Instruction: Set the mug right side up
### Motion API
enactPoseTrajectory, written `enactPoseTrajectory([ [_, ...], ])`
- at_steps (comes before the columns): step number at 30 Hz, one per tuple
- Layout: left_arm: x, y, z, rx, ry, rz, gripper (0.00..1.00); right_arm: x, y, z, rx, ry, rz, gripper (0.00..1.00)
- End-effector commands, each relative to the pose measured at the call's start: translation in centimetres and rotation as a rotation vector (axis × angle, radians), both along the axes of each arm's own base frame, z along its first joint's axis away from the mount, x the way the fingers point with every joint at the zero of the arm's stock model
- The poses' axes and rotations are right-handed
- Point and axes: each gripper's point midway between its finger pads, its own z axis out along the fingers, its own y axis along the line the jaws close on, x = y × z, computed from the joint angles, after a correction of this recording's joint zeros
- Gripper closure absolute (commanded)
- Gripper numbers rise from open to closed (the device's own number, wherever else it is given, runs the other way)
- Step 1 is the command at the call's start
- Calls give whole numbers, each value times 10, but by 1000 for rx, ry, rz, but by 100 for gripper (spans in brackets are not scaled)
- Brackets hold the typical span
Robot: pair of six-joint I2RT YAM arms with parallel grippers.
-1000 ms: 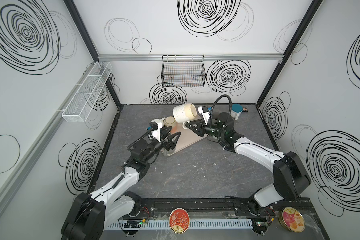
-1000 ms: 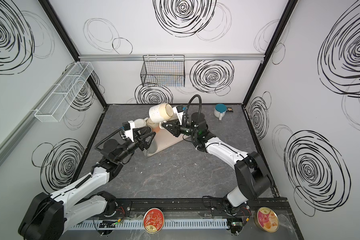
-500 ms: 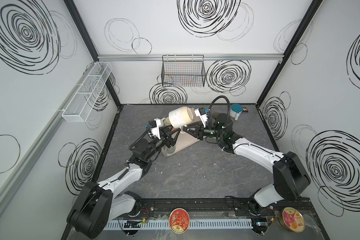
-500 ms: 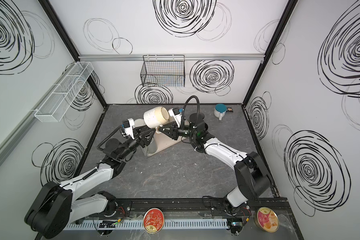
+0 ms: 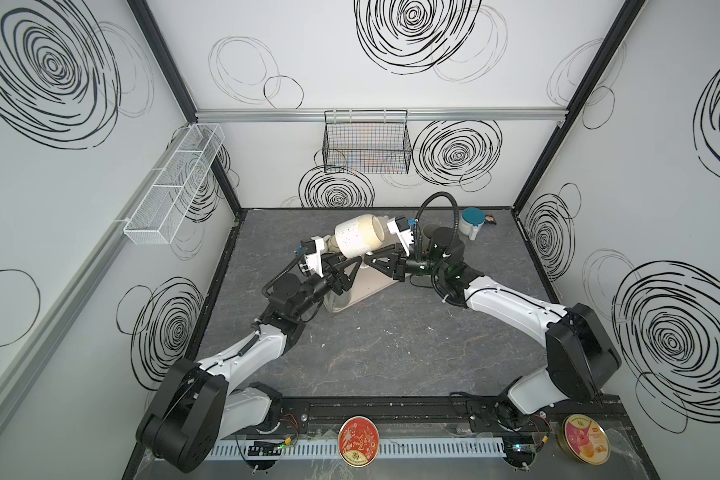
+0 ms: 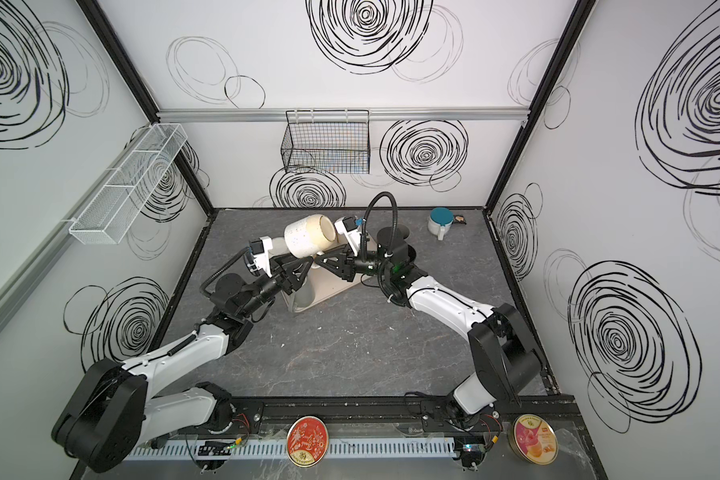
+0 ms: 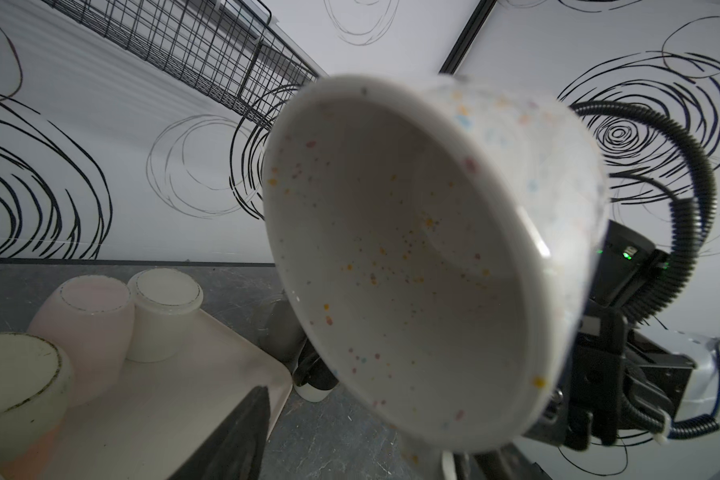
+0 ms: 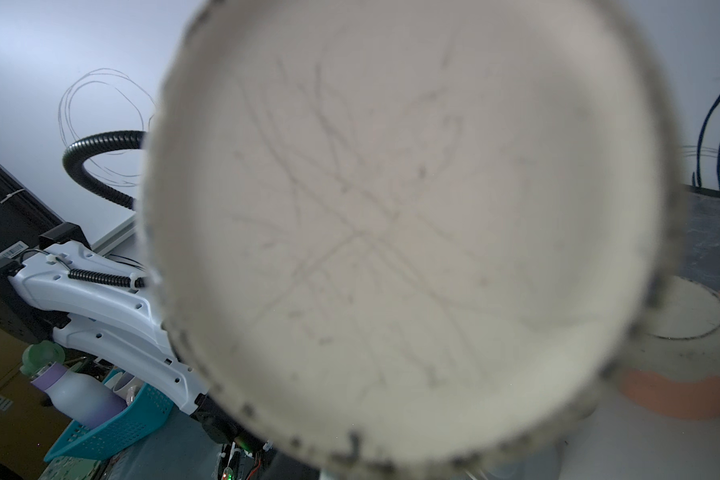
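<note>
mug (image 5: pixel 358 239): glossy speckled glaze, matt scuffed base | basket (image 5: pixel 366 143): black metal wire

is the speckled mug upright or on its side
On its side, lifted: speckled mug mouth faces the left wrist camera, base faces the right wrist camera.

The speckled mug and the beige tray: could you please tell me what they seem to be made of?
Speckled mug: likely glazed ceramic; glossy rim highlights, matte scuffed unglazed base. Beige tray: probably matte plastic; smooth, dull, rounded lip; not certain.
</note>
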Motion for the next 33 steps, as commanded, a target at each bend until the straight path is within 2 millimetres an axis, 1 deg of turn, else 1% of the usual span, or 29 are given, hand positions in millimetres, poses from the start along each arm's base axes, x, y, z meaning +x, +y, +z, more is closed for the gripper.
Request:
enactPoseTrajectory([
  [1, 11, -2, 4, 38, -2, 35, 31, -22, 4, 61, 121, -194, 72, 100],
  [4, 5, -9, 15, 2, -42, -8, 30, -25, 7, 61, 122, -186, 88, 100],
  [5, 0, -11, 20, -19, -60, -38, 32, -24, 7, 60, 124, -179, 89, 100],
  [8, -15, -22, 41, -58, -132, -164, 41, -25, 3, 64, 163, -155, 106, 100],
  [12, -37, -26, 72, -159, -215, -290, 50, -26, 1, 65, 193, -114, 154, 100],
  [15, -52, -19, 92, -269, -264, -360, 64, -25, 2, 60, 187, -93, 165, 100],
  [16, -55, -15, 96, -305, -275, -376, 70, -23, 2, 59, 186, -87, 162, 100],
  [17, -57, -12, 100, -337, -281, -391, 78, -23, 1, 59, 186, -85, 159, 100],
  [18, -59, -9, 102, -367, -286, -409, 87, -21, 1, 58, 185, -83, 152, 100],
  [19, -56, -9, 101, -380, -257, -419, 96, -20, 0, 58, 184, -84, 144, 100],
  [20, -55, -10, 100, -377, -254, -431, 100, -18, -1, 57, 178, -80, 135, 100],
  [21, -55, -11, 99, -371, -250, -437, 100, -16, -1, 54, 166, -76, 124, 98],
  [23, -54, -11, 97, -368, -254, -428, 100, -12, -1, 50, 141, -72, 103, 88],
  [25, -54, -10, 97, -363, -266, -413, 100, -8, -3, 46, 114, -75, 71, 72],
  [27, -52, -10, 97, -352, -265, -400, 100, -5, -5, 42, 90, -76, 41, 60],
  [28, -51, -10, 96, -340, -264, -392, 100, -3, -7, 41, 79, -78, 26, 56],
  [30, -48, -11, 94, -312, -259, -371, 100, 2, -12, 39, 58, -83, -17, 51],
  [33, -41, -12, 89, -252, -244, -322, 100, 12, -24, 35, 32, -91, -97, 50],
])
